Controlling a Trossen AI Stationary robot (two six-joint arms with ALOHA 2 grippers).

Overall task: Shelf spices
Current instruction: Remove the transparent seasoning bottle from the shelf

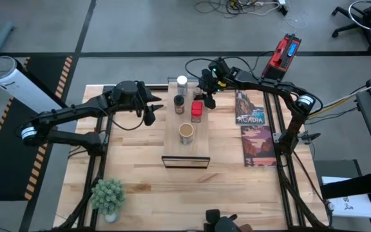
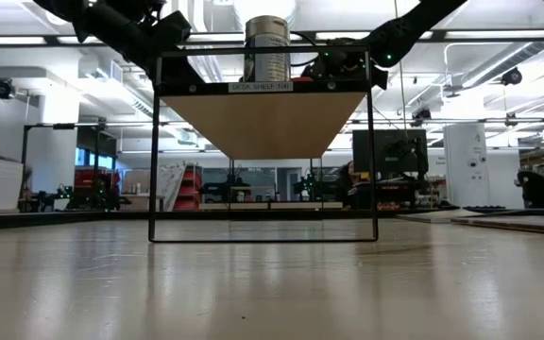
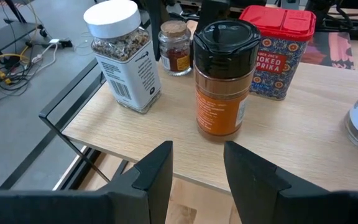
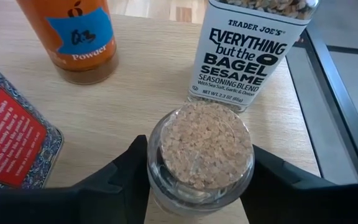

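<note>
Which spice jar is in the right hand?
The small cork-topped jar, between the right hand's fingers on the shelf; the others stand free.

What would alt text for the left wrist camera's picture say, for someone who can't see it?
Four spice containers stand on a pale wooden shelf: a black-lidded jar of orange powder nearest, a white-capped jar, a small cork-topped jar and a red tin behind. The left gripper is open in front of the black-lidded jar, not touching it.

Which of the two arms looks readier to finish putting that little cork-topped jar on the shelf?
The right one. Its right hand already has its fingers around the cork-topped jar, over the shelf beside the bagel seasoning jar. The left hand is open and empty, facing the black-lidded jar.
</note>
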